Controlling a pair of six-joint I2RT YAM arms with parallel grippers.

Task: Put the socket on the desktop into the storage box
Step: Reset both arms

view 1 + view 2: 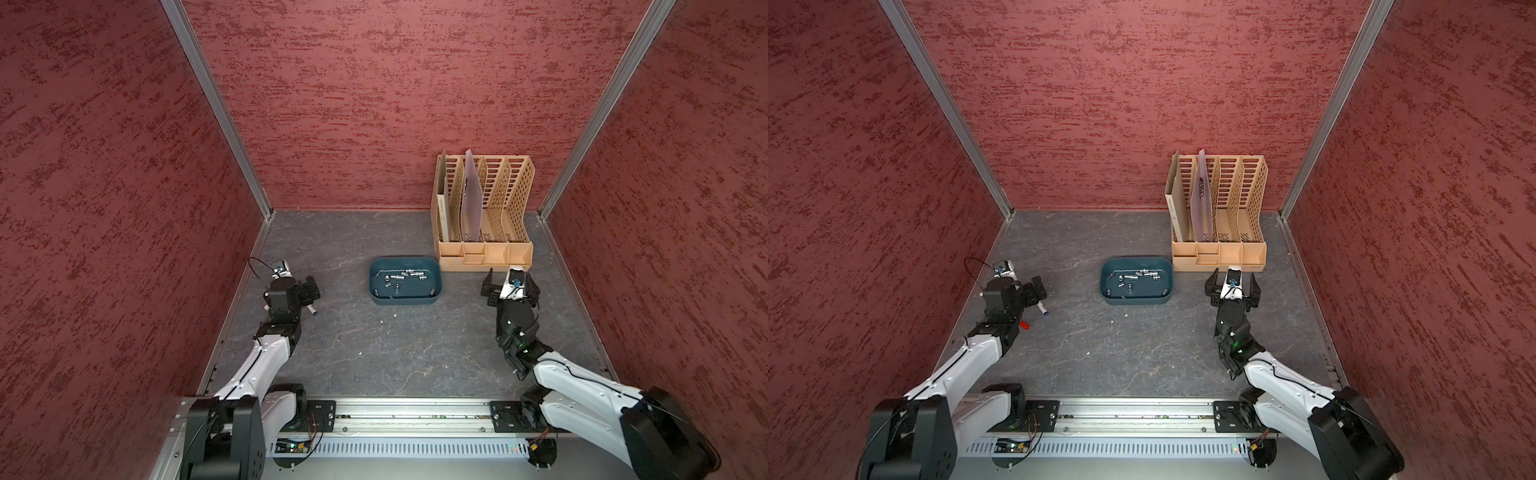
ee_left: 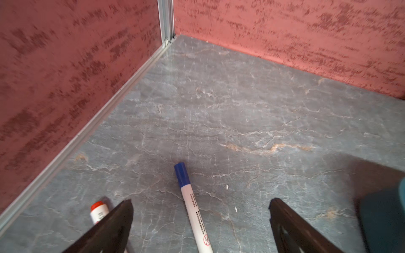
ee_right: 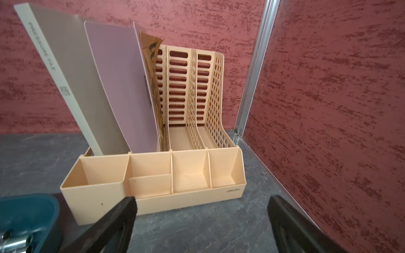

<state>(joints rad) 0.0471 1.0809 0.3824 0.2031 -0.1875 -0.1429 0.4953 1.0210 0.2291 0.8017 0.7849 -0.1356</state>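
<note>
Chrome is what we look for, and all of it that we can find lies inside the storage box [image 1: 405,300]: a loose scatter of sockets [image 1: 409,275] on its teal floor. On the bare desk [image 1: 395,353] we see no socket, only a few pale specks too small to name. We therefore judge the sorting done or nearly so, and the step in hand to be a clean retreat and a check.

To do that well we would lift before swinging. The left fingers [image 2: 118,216] hang spread wide and empty over a blue-capped marker [image 2: 192,210], with a red-capped marker [image 2: 99,211] just beside one of them. The right fingers [image 3: 122,214], equally wide and empty, face the tan file rack [image 3: 94,201] at close range. We would also check the desk hidden under both arms.

The box sits between the two arms. Its sockets are well apart from the left fingers. They are near the right fingers but off to their side, with none between them.
</note>
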